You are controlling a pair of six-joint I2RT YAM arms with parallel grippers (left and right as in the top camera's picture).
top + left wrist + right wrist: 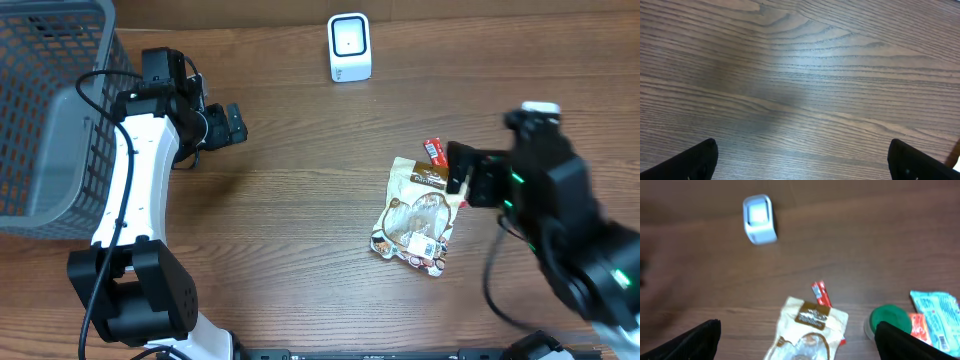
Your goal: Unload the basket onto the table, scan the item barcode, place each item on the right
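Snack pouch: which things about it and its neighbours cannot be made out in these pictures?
- Snack pouch barcode: too small in overhead; blurred and cut off by the bottom edge in right wrist.
- Green lid and blue-orange packet: right wrist only, blurred; overhead, the right arm covers them.

Counted in view are one white scanner [349,47], one grey mesh basket [45,120], one tan snack pouch [415,216], one small red packet [821,294], one green-lidded tub [888,320] and one teal printed wrapper [940,311]
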